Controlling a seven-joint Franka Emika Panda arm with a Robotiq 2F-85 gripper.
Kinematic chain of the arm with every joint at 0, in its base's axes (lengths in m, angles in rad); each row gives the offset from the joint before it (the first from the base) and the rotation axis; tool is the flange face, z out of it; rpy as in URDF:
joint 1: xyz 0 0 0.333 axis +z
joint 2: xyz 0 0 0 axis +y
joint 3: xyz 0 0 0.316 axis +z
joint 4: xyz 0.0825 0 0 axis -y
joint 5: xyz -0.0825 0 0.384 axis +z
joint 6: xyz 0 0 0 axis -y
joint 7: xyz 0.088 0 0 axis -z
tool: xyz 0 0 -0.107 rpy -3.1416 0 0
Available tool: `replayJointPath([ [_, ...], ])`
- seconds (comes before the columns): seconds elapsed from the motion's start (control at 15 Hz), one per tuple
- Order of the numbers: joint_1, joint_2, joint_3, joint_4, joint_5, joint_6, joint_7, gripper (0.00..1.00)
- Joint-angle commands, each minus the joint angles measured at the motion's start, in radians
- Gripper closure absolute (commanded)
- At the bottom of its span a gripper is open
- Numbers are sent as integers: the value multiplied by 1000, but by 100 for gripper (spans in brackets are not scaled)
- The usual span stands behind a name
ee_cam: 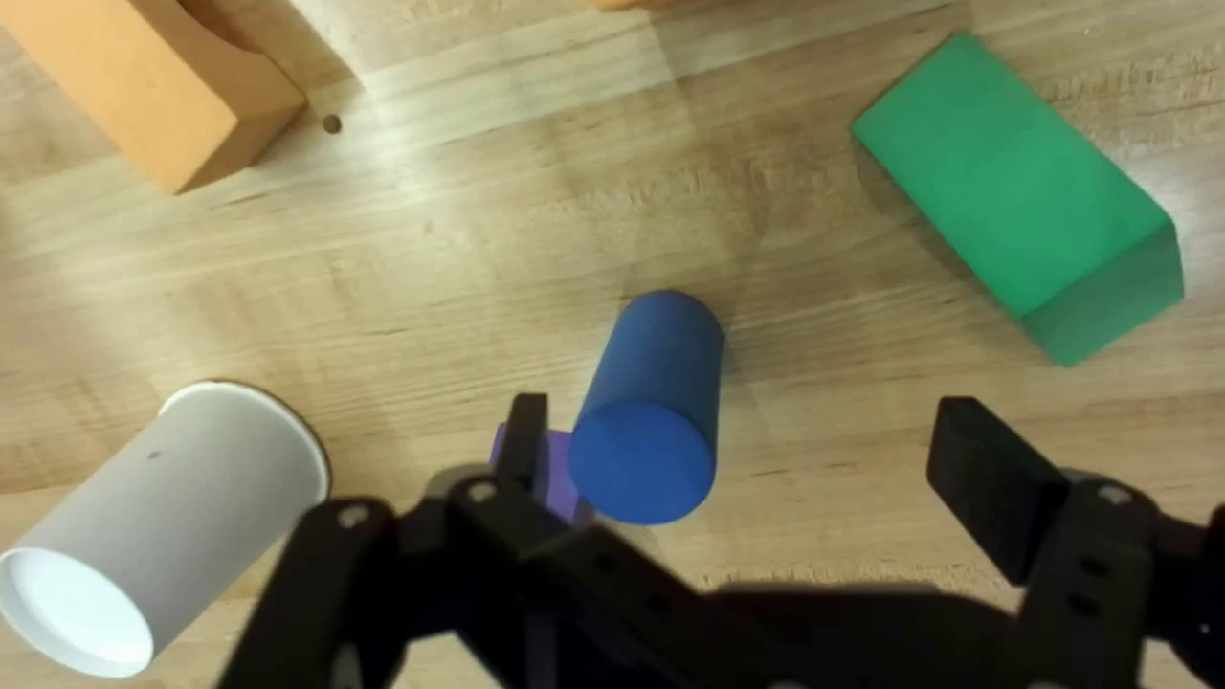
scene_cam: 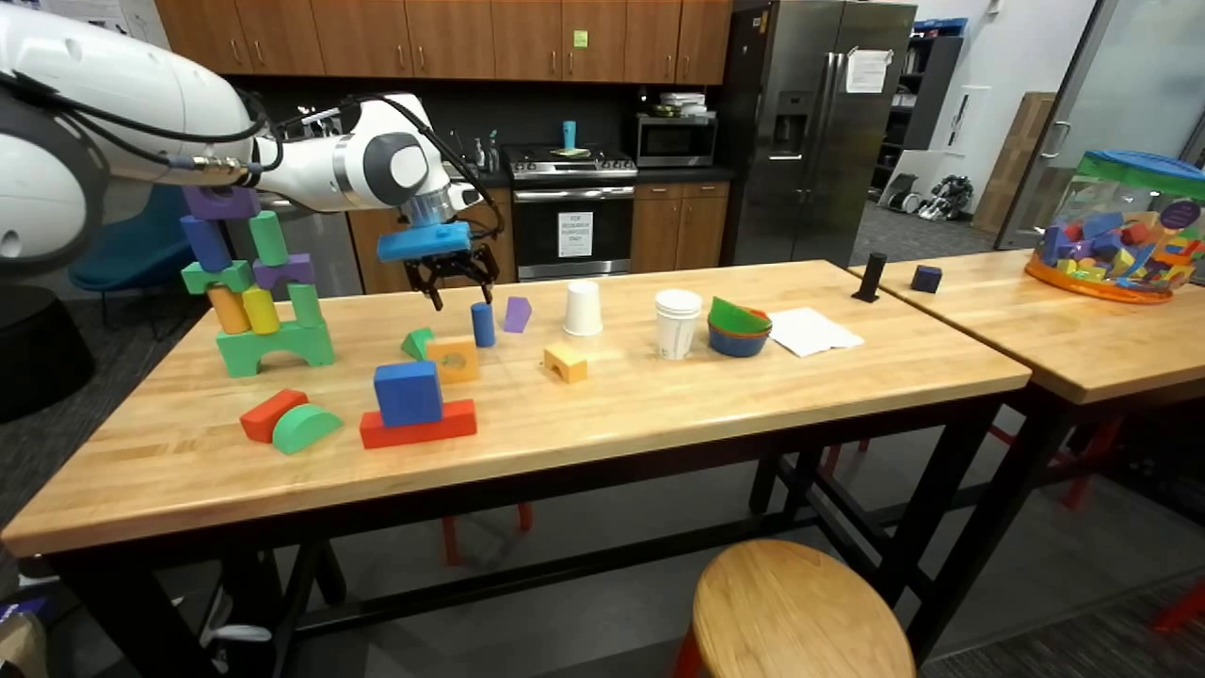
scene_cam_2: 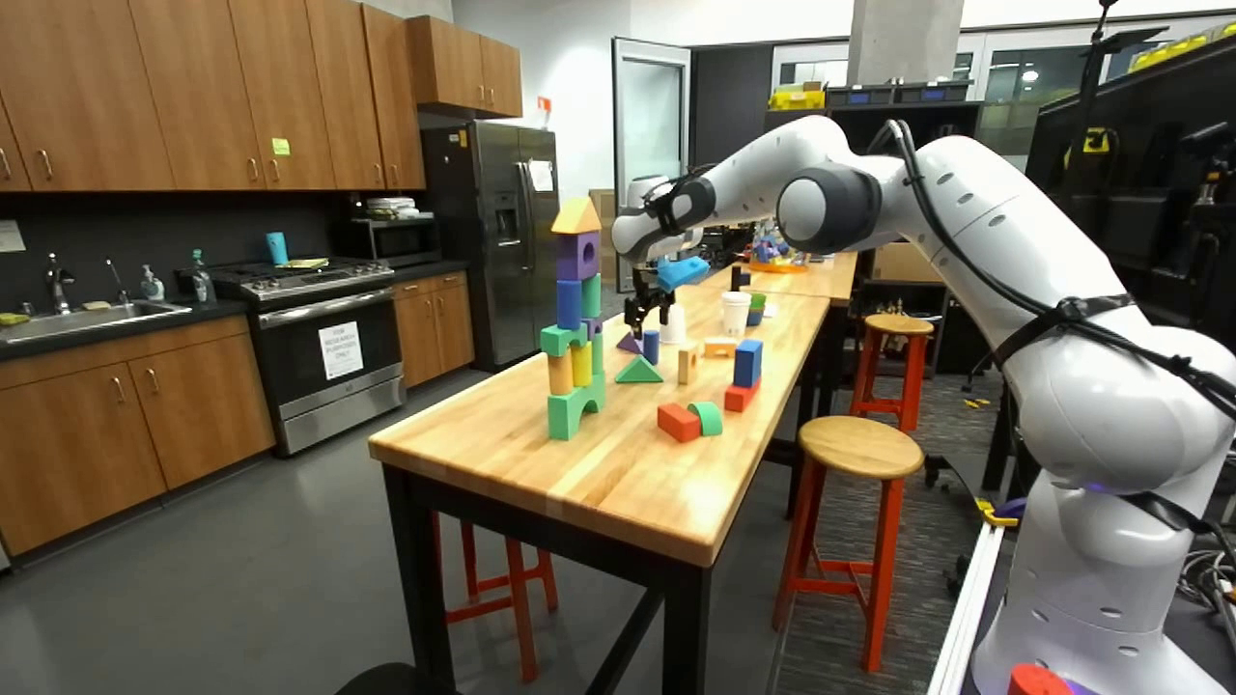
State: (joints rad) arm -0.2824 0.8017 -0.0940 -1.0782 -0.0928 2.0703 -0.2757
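My gripper (ee_cam: 742, 431) is open and holds nothing. In both exterior views it hangs just above a blue cylinder (scene_cam: 483, 325) that stands upright on the table. In the wrist view this cylinder (ee_cam: 643, 464) appears between the two fingers, closer to the left one, without visible contact. A purple block (scene_cam: 517, 314) sits beside it, partly hidden behind the left finger in the wrist view. A green triangular block (ee_cam: 1005, 172) lies to the right there, and an upturned white cup (ee_cam: 172, 507) stands to the left. An orange arch block (ee_cam: 163, 96) shows at the upper left.
A tall block tower (scene_cam_2: 575, 290) stands near the table's end. Toward the front are a blue block (scene_cam: 408, 394) on a red one, a red block (scene_cam: 271, 414) and a green half-round (scene_cam: 306, 428). White cups (scene_cam: 678, 325), bowls (scene_cam: 739, 341) and paper (scene_cam: 814, 330) lie farther along.
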Motion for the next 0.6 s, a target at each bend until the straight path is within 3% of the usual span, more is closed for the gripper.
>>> replayJointPath([
  [0.0, -16, 16, 17, 48, 20, -9, -28, 0],
  [0.53, -22, 64, 19, 76, 9, 81, -41, 0],
])
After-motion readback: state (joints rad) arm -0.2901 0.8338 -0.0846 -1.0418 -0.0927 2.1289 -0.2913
